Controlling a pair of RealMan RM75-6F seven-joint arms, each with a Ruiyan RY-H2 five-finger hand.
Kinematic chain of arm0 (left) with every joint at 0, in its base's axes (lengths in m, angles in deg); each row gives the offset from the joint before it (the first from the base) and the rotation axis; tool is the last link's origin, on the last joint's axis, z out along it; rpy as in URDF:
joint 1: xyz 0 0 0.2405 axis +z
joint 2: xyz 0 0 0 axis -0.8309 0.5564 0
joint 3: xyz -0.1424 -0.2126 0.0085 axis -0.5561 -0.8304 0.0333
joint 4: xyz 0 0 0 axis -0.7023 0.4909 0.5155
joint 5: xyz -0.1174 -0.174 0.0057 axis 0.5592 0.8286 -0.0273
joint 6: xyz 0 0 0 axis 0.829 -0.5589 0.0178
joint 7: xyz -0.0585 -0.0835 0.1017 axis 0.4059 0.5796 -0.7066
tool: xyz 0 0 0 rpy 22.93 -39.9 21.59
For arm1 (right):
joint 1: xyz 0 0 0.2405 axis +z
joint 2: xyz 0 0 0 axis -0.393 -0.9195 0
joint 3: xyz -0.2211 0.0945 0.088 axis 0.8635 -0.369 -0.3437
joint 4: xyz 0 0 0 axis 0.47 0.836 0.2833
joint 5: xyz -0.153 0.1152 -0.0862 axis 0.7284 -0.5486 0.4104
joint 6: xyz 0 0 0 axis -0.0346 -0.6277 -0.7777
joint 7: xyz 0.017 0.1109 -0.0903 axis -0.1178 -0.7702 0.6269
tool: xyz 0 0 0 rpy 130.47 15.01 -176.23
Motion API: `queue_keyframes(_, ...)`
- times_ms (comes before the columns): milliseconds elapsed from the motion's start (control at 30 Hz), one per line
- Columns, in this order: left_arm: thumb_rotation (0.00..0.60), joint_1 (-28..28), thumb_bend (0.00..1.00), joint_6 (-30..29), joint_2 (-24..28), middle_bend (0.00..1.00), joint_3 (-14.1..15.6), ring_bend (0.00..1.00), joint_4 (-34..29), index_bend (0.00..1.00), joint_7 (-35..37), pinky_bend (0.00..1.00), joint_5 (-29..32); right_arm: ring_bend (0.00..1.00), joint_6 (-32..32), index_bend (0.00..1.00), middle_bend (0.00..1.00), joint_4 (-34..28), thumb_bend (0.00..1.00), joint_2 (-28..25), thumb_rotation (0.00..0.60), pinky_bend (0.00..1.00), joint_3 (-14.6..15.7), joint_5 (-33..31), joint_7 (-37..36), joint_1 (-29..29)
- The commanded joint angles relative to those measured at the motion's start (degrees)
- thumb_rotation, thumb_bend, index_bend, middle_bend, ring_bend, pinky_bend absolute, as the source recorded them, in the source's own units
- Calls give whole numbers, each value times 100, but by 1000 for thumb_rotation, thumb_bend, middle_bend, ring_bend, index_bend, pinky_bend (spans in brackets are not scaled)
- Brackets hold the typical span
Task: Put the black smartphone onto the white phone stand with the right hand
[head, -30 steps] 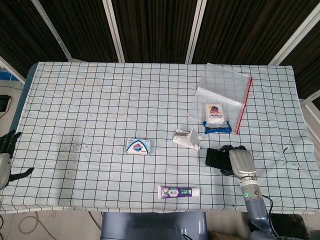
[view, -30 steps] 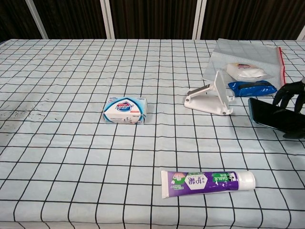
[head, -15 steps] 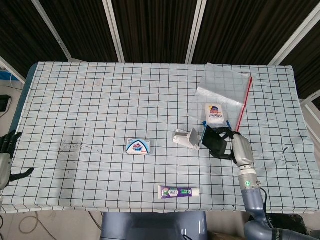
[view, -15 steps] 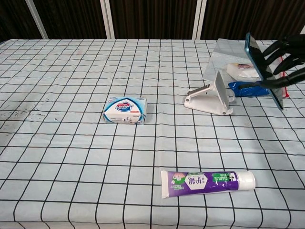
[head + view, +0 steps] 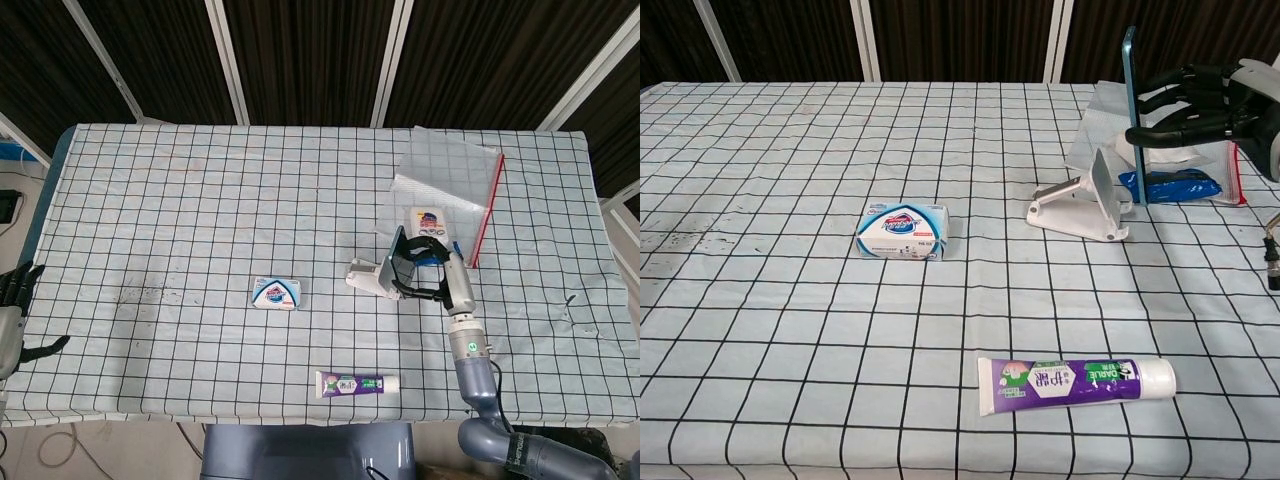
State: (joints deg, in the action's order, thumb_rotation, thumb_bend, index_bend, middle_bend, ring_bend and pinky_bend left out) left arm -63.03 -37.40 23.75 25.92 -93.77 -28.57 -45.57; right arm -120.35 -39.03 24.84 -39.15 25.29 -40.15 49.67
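Note:
My right hand [image 5: 437,270] [image 5: 1198,103] grips the black smartphone [image 5: 397,258] [image 5: 1132,110], holding it upright on edge in the air. The phone hangs just right of and above the white phone stand [image 5: 372,277] [image 5: 1088,200], close to its raised back plate but apart from it in the chest view. The stand rests on the checkered tablecloth right of centre. My left hand [image 5: 14,300] sits at the far left edge of the head view, off the table, fingers spread and holding nothing.
A clear zip bag [image 5: 446,190] and a blue-and-white pack [image 5: 432,237] [image 5: 1168,170] lie just behind the stand. A soap box [image 5: 278,293] [image 5: 903,229] sits at mid-table. A purple toothpaste tube [image 5: 357,383] [image 5: 1076,382] lies near the front edge.
My right hand lifted the phone off the cloth, turned it upright and carried it left and away from the front edge toward the stand. The left hand has not moved.

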Motion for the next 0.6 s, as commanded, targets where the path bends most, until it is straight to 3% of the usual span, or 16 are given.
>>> queue_keyframes(33,600,-3,0,5,-1,0,-6,0,0,0,-1,0,12,415,105,454,575,214,376,175,600,282,-55,68,-329,88)
queue_keyframes(600,600,-25,0,60,-45,0,-28,0,-22,0,-110,0,134,412,111,454,574,1251,376,692,600,282,-13,404,-1503,152)
